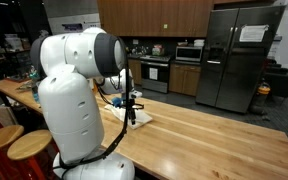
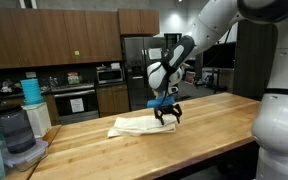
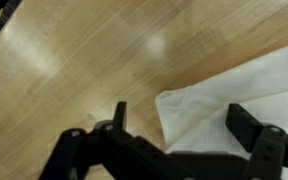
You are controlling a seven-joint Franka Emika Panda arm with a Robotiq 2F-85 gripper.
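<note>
Hovering low over a wooden table with the gripper pointing straight down, in both exterior views. Holding the jaws wide apart, clamping nothing. Straddling the edge of a white cloth in the wrist view, with one of the fingers standing over bare wood and its partner over the fabric. Lying flat and loosely folded on the table right under the gripper, reaching away from it to one side. Not touching the fabric, just clearing it. Standing well behind, against the kitchen wall: a steel fridge, a stove and a microwave.
</note>
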